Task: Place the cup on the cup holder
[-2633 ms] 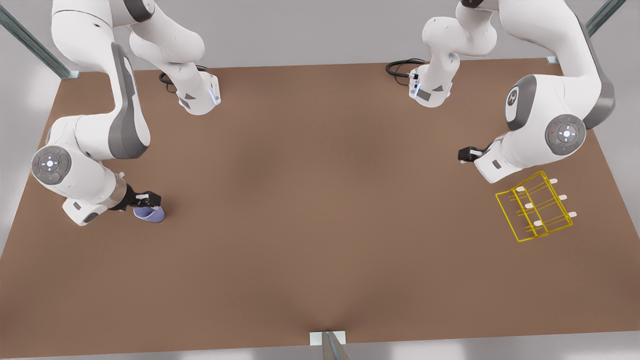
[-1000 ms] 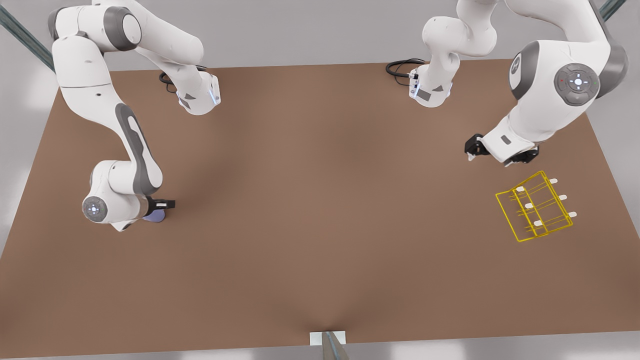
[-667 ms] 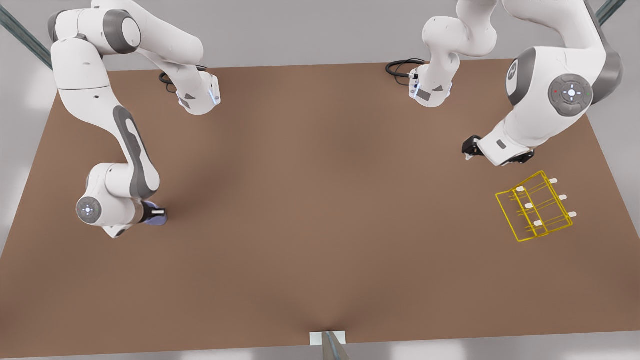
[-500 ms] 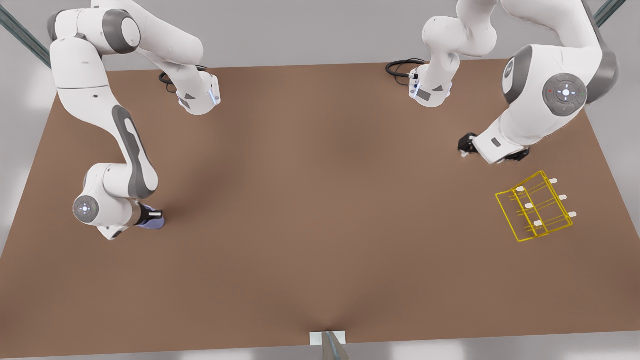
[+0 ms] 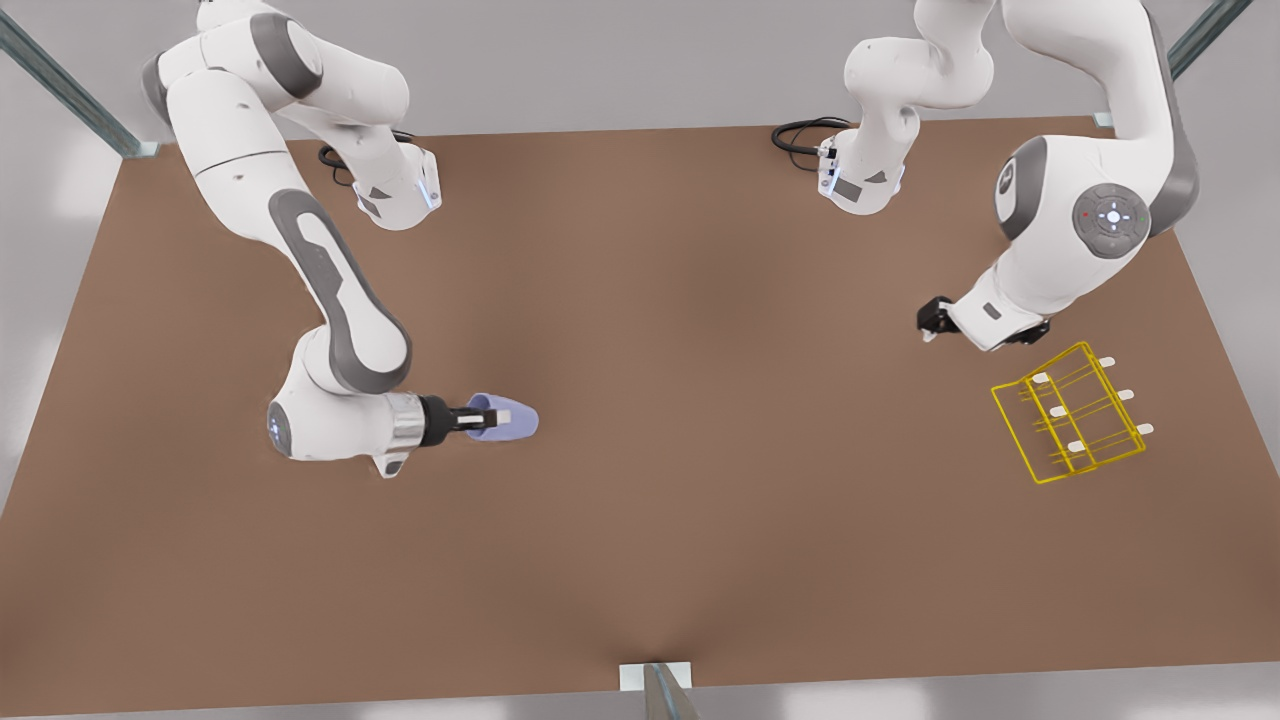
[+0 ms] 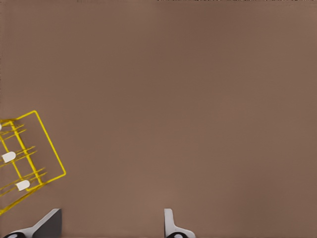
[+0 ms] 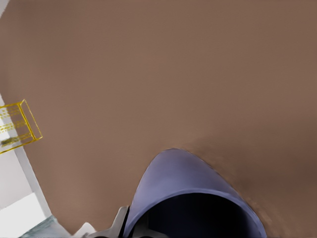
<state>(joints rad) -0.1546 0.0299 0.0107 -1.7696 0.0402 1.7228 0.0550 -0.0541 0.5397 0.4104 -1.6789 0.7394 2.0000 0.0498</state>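
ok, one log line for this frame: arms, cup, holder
right gripper: shut on cup, cup tipped sideways | left gripper: open, waiting beside cup holder | cup holder: no cup on it

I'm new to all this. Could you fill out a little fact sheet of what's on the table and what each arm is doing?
cup: lavender-blue, lying sideways in the right gripper's grasp, over the table
right gripper: shut on the cup, at the front view's left
cup holder: yellow wire rack with white-capped prongs, at the front view's right
left gripper: open, holding nothing, waiting beside the cup holder
table: brown
cup on holder: not yet
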